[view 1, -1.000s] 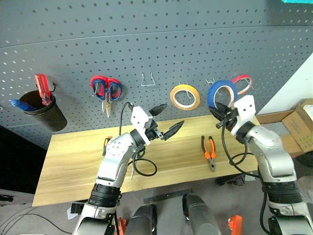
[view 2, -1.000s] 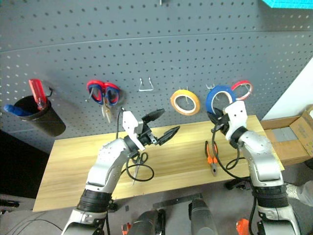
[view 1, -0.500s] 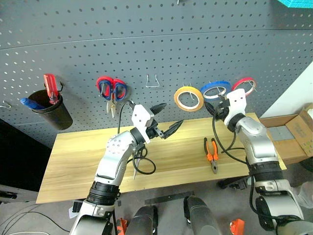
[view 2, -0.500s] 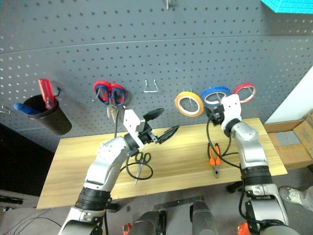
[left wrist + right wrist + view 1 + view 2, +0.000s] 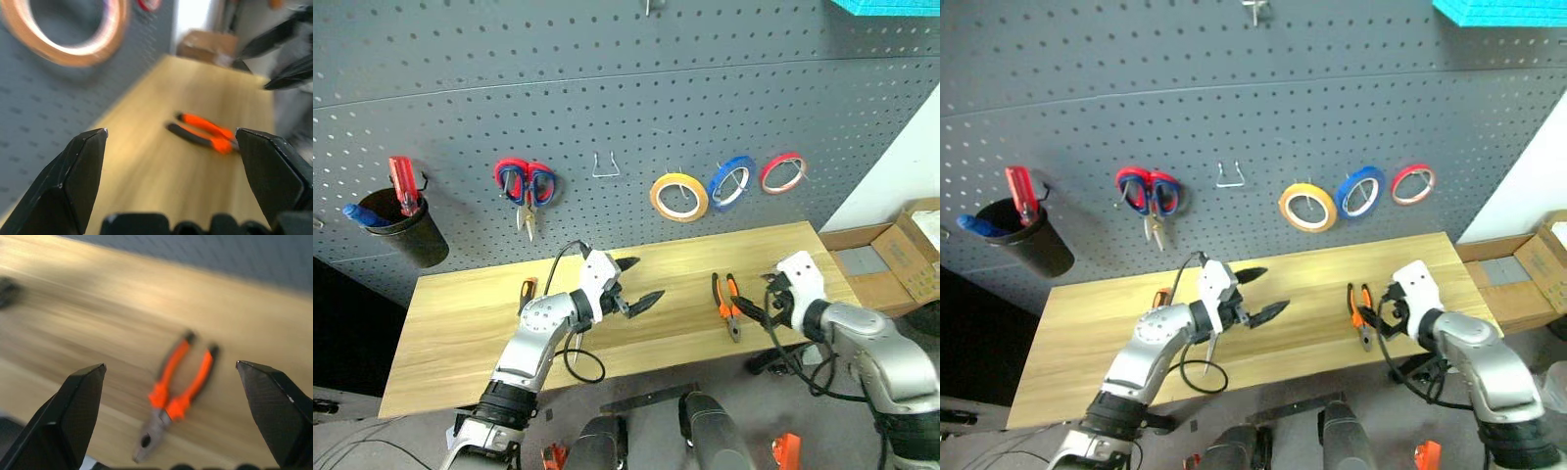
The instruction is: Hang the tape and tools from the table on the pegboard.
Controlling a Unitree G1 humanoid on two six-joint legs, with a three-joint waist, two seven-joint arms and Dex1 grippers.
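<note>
Pliers (image 5: 177,400) lie flat on the table (image 5: 460,323), just ahead of our right gripper (image 5: 171,431), its 2 fingers spread and empty. We should straddle both handles, then pinch. Left gripper (image 5: 634,286) spread too, coming down.

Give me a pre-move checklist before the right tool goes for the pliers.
1. Blue tape hung on the pegboard: ok.
2. Right tool open and empty: ok.
3. Pliers lying flat on the table, nothing on them: ok.
4. Right tool lined up with the pliers: ok, they lie between its fingers in the right wrist view.
5. Left tool open and apart from the pliers: ok.
6. Free hook on the pegboard: ok.
</note>
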